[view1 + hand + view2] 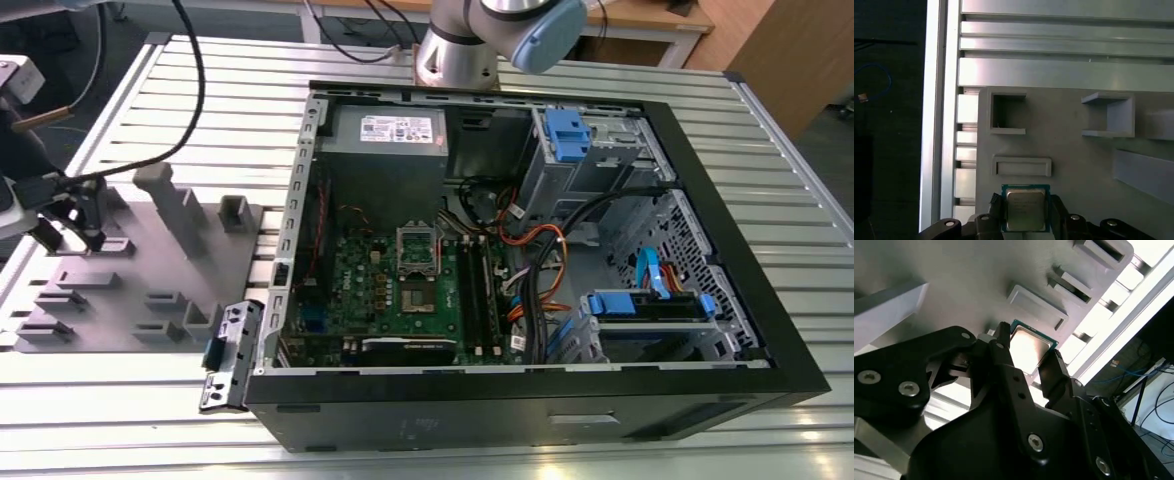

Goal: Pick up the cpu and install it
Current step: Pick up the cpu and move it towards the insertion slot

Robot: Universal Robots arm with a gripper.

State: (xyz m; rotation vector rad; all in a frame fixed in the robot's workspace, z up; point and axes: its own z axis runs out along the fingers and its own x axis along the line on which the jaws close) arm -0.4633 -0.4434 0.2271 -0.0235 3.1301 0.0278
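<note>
Tool: the black tool point(1025, 214) pinches the cpu point(1025, 206) by two opposite edges, with one finger point(996, 210) on each side.
Cpu: it sits between the tool's fingers, over the grey tray point(1074, 160) and just beside a narrow rectangular pocket point(1021, 166). Whether it rests on the tray or is lifted clear cannot be told.
Wrist views: both show what the exterior view is too far off to give, namely the cpu's point(1029, 347) shiny metal top and thin green edge, held in the tool point(1028, 351).
Exterior view: this one gives the wider layout. The tool point(67, 225) is low over the tray point(174, 300), well apart from the open computer case point(534, 410). Inside the case, the socket point(418, 250) on the green motherboard point(367, 290) is far from the tool.
Surface: a ribbed aluminium worktop point(134, 420) carries both the tray and the case.
Room: a wooden panel point(787, 60) stands beyond the worktop, on the case's side away from the tool.
Writing: a white label point(396, 128) sits on the power supply, and there are faint marks on the cpu's top. None of it is legible.
</note>
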